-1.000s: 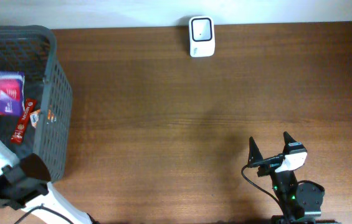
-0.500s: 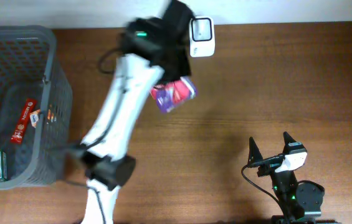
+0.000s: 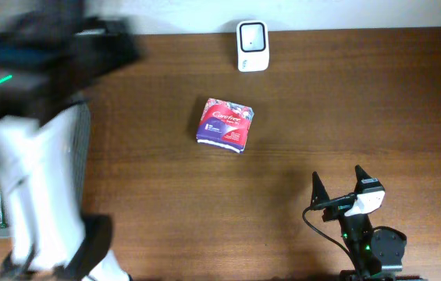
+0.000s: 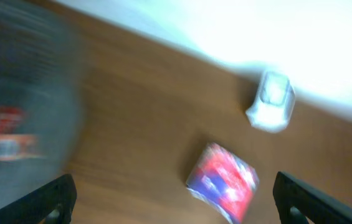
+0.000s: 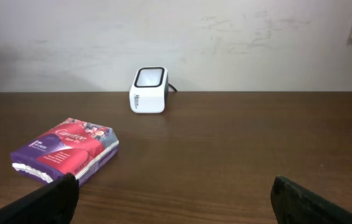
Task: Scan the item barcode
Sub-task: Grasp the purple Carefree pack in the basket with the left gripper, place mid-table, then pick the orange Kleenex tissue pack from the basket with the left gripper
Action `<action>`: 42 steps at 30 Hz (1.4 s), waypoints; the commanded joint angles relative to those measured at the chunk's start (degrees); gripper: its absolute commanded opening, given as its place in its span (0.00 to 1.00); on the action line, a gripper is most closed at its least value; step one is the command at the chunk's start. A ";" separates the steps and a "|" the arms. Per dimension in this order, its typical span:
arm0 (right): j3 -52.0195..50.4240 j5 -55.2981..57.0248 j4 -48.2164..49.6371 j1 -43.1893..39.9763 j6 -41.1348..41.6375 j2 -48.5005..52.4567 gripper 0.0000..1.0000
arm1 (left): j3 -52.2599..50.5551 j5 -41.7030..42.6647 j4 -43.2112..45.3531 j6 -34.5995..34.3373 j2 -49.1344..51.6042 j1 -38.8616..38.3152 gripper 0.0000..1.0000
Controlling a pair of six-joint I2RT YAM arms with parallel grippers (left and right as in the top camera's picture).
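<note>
The item is a pink and purple pack [image 3: 225, 124] lying flat on the brown table, a little in front of the white scanner [image 3: 251, 35] by the back edge. My left arm [image 3: 40, 156] is a blur at the far left, over the basket. In its wrist view my left gripper [image 4: 176, 208] is open and empty, with the pack [image 4: 222, 180] and the scanner [image 4: 272, 102] blurred ahead of it. My right gripper [image 3: 337, 181] rests open near the front right; its wrist view shows the pack [image 5: 66, 152] to the left and the scanner [image 5: 149, 90] straight ahead.
A dark grey mesh basket [image 3: 82, 129] stands at the left edge, mostly hidden by my left arm. A red packet [image 4: 1, 130] shows blurred inside it. A pale wall runs behind the table's back edge.
The left gripper carried the pack from the basket up to the scanner, then opened. The pack now lies on the table and the left arm has swung back left.
</note>
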 commanded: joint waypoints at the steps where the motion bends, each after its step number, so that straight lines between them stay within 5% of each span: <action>1: -0.42 0.09 -0.22 0.42 -0.39 -0.39 0.99 | 0.66 0.33 -0.39 2.05 -7.41 21.18 0.99; 4: -0.42 0.09 -0.24 0.42 -0.39 -0.39 0.98 | -3.45 6.82 -0.39 0.31 -5.70 37.88 0.99; 7: -0.42 0.09 -0.22 0.42 -0.39 -0.39 0.98 | -14.71 6.60 4.17 -6.29 -0.90 42.73 0.99; 15: -0.42 0.09 -0.24 0.42 -0.39 -0.39 0.98 | -35.65 9.73 14.08 -10.47 13.38 40.09 0.97; 22: -0.42 0.09 -0.24 0.42 -0.39 -0.39 0.98 | -53.53 7.17 27.04 -25.11 13.53 38.80 0.95; 24: -0.42 0.09 -0.24 0.42 -0.39 -0.39 0.98 | -58.95 7.32 34.21 -25.14 13.53 38.80 0.69; 27: -0.42 0.09 -0.24 0.42 -0.39 -0.39 0.98 | -62.38 7.19 38.42 -25.09 14.21 38.77 0.59; 29: -0.42 0.09 -0.24 0.42 -0.39 -0.39 0.98 | -62.95 7.21 38.82 -25.05 15.39 38.77 0.35; 31: -0.42 0.09 -0.24 0.42 -0.39 -0.39 0.98 | -62.69 7.23 37.75 -21.64 15.02 38.82 0.00; 35: -0.42 0.09 -0.22 0.42 -0.39 -0.39 0.99 | -56.28 7.23 32.22 -19.65 8.57 38.93 0.00; 42: -0.42 0.09 -0.24 0.42 -0.39 -0.39 0.98 | -45.62 17.29 30.38 -19.56 -21.68 34.18 0.00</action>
